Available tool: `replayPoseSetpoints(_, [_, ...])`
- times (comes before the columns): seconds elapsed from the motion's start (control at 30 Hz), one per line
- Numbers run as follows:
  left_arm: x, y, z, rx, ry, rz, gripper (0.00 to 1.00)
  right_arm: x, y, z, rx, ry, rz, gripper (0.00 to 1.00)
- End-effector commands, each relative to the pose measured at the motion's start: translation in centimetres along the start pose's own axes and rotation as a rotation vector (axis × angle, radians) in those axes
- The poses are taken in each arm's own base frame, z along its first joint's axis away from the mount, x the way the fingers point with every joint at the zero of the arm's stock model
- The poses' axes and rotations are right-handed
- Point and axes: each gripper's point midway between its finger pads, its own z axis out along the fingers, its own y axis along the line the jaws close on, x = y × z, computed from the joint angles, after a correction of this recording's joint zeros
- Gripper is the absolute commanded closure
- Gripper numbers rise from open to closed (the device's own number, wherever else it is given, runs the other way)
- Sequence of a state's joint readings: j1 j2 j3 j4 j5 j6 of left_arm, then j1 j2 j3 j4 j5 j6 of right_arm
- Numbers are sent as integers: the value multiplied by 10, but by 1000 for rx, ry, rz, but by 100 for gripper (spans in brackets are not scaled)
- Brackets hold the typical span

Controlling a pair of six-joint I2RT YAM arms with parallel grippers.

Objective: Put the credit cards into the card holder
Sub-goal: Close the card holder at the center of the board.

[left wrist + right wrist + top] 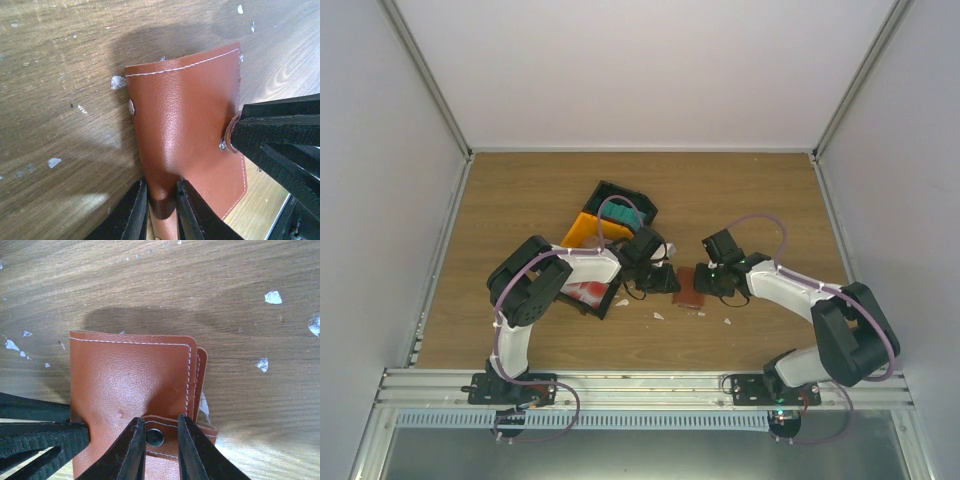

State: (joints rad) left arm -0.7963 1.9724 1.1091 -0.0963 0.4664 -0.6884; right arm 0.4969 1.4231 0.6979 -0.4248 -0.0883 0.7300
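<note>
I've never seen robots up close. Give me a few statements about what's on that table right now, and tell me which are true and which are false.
1. The brown card holder lies on the wooden table between the two arms. True.
2. The card holder is spread wide open, pockets showing. False: it is folded, with only its outer leather showing.
3. The left gripper carries a card. False: its fingers pinch the card holder's edge.
4. Teal cards sit in a black bin beyond the left arm. True.
5. The right gripper is well away from the holder. False: its fingers stand on either side of the holder's snap strap.
</note>
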Motion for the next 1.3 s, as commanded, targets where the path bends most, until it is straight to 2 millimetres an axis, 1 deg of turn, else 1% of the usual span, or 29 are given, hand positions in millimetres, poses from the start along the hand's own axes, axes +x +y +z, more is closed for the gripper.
replayPoseSetpoints(0.0, [35,54,18,-166,99,-65,80,1,8,2,-55,12,-8,82])
replayPoseSetpoints(0.2, [35,54,19,-165,100,-65,80,4,13,3,-85,21,-21,88])
replayPoseSetpoints(0.3, [35,54,19,-166,100,-65,80,6,14,5,-90,35,-26,89])
replayPoseSetpoints(0.43, [36,55,19,-166,101,-65,80,10,12,7,-87,56,-30,89])
replayPoseSetpoints(0.6, [36,55,19,-168,101,-65,80,13,5,7,-51,67,-31,92])
replayPoseSetpoints(0.87, [36,56,21,-168,103,-66,80,18,7,8,-59,101,-53,97])
replayPoseSetpoints(1.07, [34,54,21,-165,103,-64,80,31,1,13,-29,147,-75,98])
replayPoseSetpoints(1.27, [33,55,22,-170,103,-66,80,51,-11,17,26,151,-67,97])
